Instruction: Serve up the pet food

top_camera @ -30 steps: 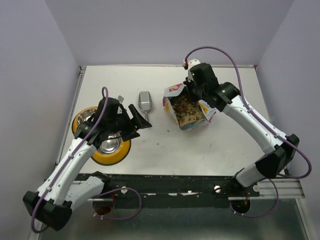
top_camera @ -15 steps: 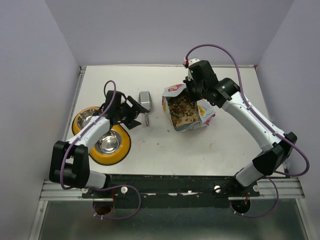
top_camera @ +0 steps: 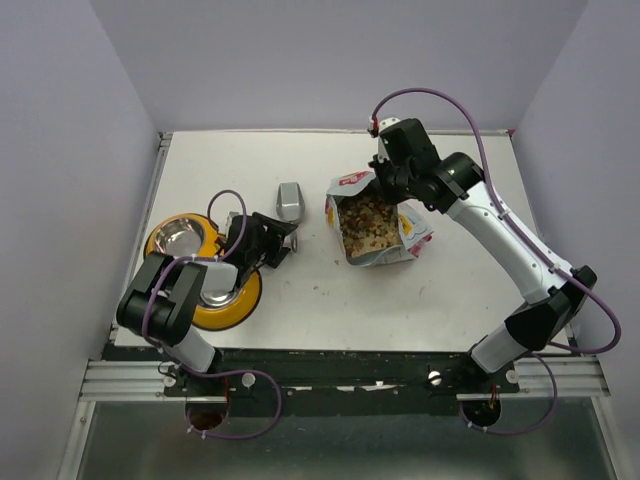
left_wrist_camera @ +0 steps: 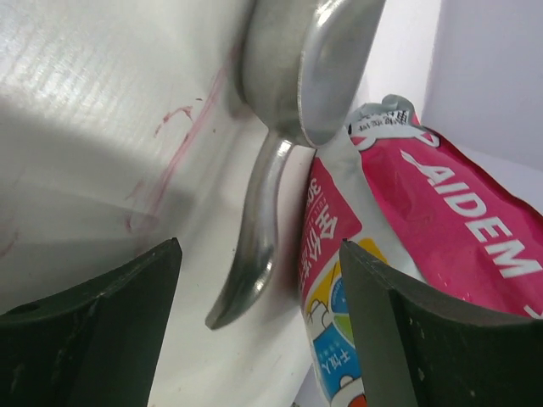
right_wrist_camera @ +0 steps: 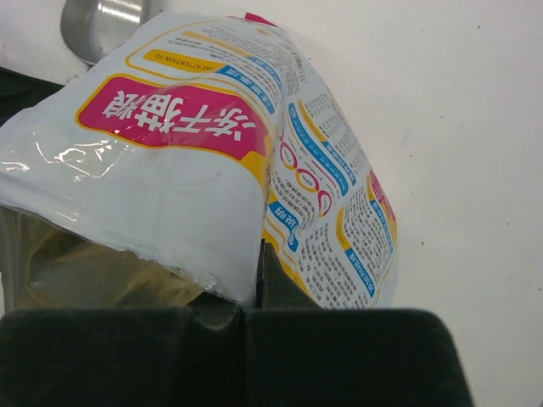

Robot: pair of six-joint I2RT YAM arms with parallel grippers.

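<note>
Right, the pet food (top_camera: 368, 222) sits loose in the opened bag (top_camera: 412, 228), lying mid-table w/ its mouth facing up and toward the arms. Kibble looks tiny, dry and light. It'll roll and spill, so no pinching it direct; I'd say it has to go via the scoop (top_camera: 290, 203), held by the thin handle. That handle is bare metal and curved, prob. slippery, so grip it well down the shaft. The bag is soft glossy film and will likely slump or slide if let go.

The right gripper (top_camera: 393, 186) is clamped tight on the bag's far rim; its wrist cam shows fingers closed w/ film pinched between them, propping the mouth open. The left gripper (top_camera: 280, 240) has jaws spread wide w/ nothing held. In its wrist view the scoop handle lies between the fingers, not touched yet.

The scoop lies just beside the bag's left edge, so there's little room. The yellow feeder (top_camera: 235, 312) sits near-left w/ the left arm over it. A few specks dot the table (top_camera: 330, 300).
</note>
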